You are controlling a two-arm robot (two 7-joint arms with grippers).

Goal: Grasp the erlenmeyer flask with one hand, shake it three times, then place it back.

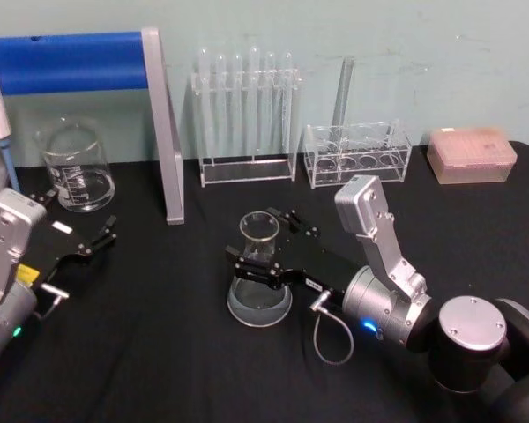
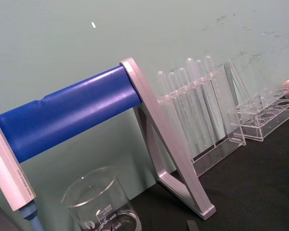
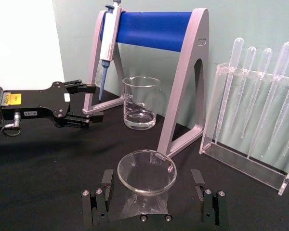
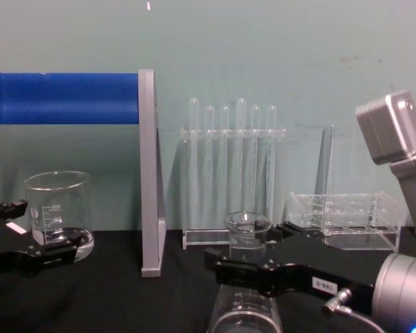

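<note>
The right hand (image 1: 263, 242) is spread wide astride the neck of the erlenmeyer flask (image 1: 259, 295), untouched. Light, slippery, breakable glass is judged best gripped gently at that neck. The left hand (image 1: 81, 218) is parked open, well apart from the flask.

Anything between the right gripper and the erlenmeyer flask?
Nothing visible. The right gripper, open, straddles the neck of the erlenmeyer flask; the beaker, pipette stand and idle left gripper sit off to the left.
</note>
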